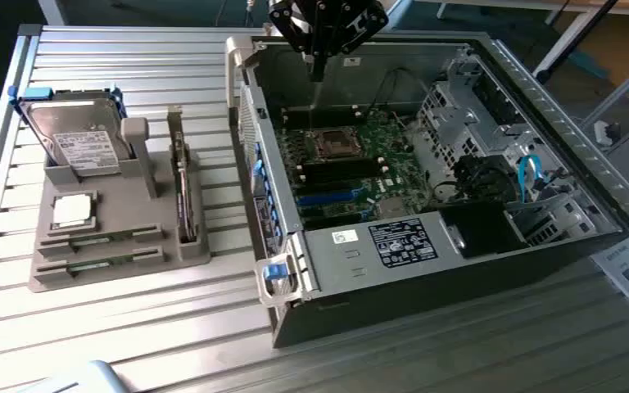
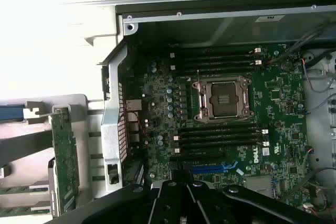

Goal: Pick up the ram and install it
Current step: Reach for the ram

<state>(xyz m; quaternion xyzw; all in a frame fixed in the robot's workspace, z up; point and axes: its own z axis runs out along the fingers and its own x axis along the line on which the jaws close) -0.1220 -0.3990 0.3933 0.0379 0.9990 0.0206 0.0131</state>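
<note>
- gripper (image 1: 317, 74) hangs over the far end of the open computer case (image 1: 347, 274), above the motherboard (image 1: 347, 164); fingers pressed together, nothing between them
- ram (image 1: 88, 241) stands on its long edge in a slot on the near half of the grey holder (image 1: 138, 164), by the worktop (image 1: 128, 336) edge on the exterior view's left; well apart from the gripper
- second stick (image 1: 98, 267) of the same kind sits in the next slot, just beside the ram and closer to the worktop's near edge; can't tell the two apart otherwise
- processor chip (image 1: 74, 211) sits just behind the ram; hard drive (image 1: 74, 139) stands upright at the holder's far end; green card (image 2: 65, 156) stands on edge along the holder's side nearest the case
- wrist view: black memory slots (image 2: 218, 140) beside the socket (image 2: 220, 97) look empty, clips too small to read
- judgement: pick not yet made, task at its very start
- doing the pick well, as I judge it: part the fingers before going down; set them across the stick's thin width, near its middle, so it hangs level; come straight down, lift straight up out of the slot
- risk: neighbours are close, so a skewed approach could nudge the second stick or the processor chip; an off-centre grip would let the stick tilt
</note>
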